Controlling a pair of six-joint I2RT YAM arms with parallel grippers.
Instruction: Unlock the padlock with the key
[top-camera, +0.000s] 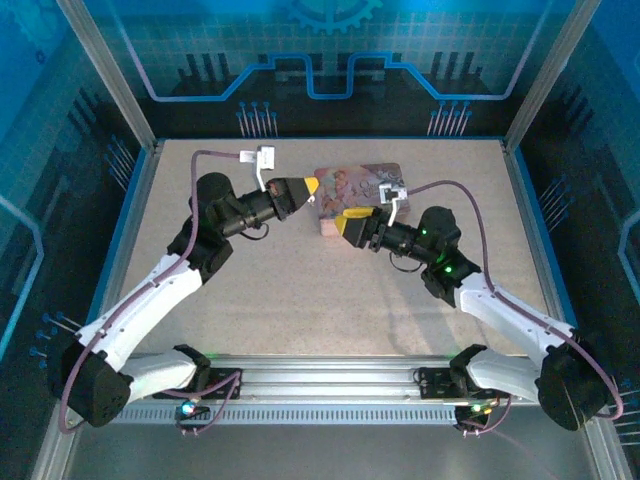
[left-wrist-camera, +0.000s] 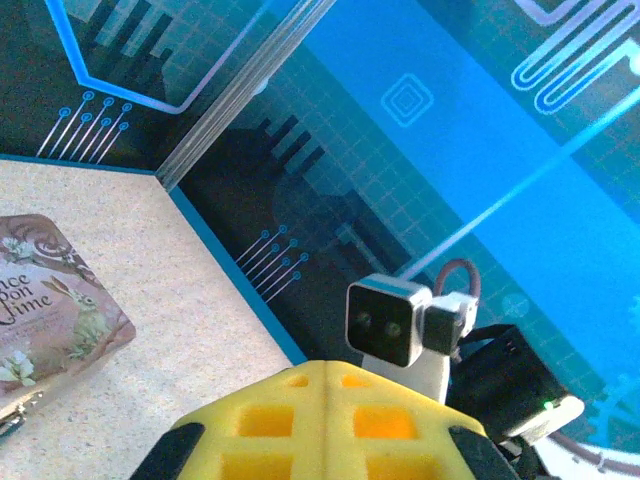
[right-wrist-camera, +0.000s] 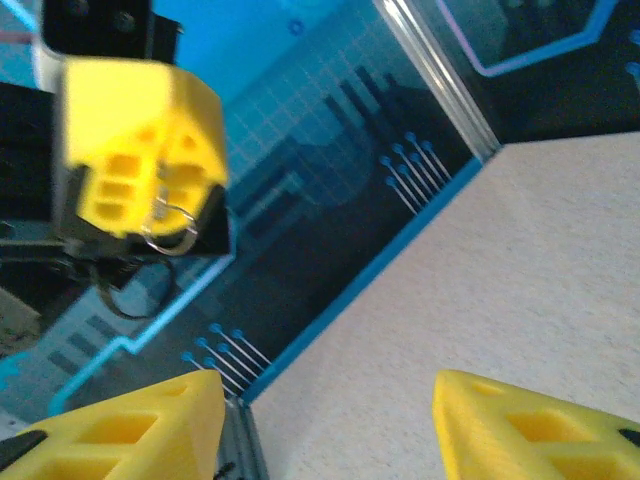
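so the left gripper (top-camera: 303, 188) is hovering just left of the pink illustrated rectangular tin (top-camera: 362, 182), yellow fingers pressed together and pinching the tiny key (right-wrist-camera: 168, 226); its thin silvery ring is poking out, the key itself is between the fingers; I'm guessing it's holding the key up off the table toward the other arm; the right gripper (top-camera: 350, 220) is sitting at the tin's near edge, aiming at the key, fingers spread with nothing between them; the padlock, honestly can't tell where it is; the tin is lying flat on a beige speckled surface (top-camera: 300, 300); blue circuit-print walls (top-camera: 320, 60) are boxing everything in
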